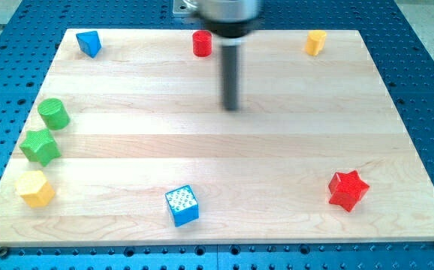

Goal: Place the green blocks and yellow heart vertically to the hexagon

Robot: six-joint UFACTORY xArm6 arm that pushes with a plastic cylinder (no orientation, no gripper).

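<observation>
Yellow block low at view's left edge, shape unclear; green star just above it, green cylinder above that. Blue block top left. Blue cube bottom centre. Red cylinder top. My tip mid-board, touching nothing; no jaws. Yellow heart top right; red star lower right.

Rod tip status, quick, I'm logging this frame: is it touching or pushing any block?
My tip: touching nothing, on bare board below the red cylinder, far from the green blocks at the view's left.
</observation>
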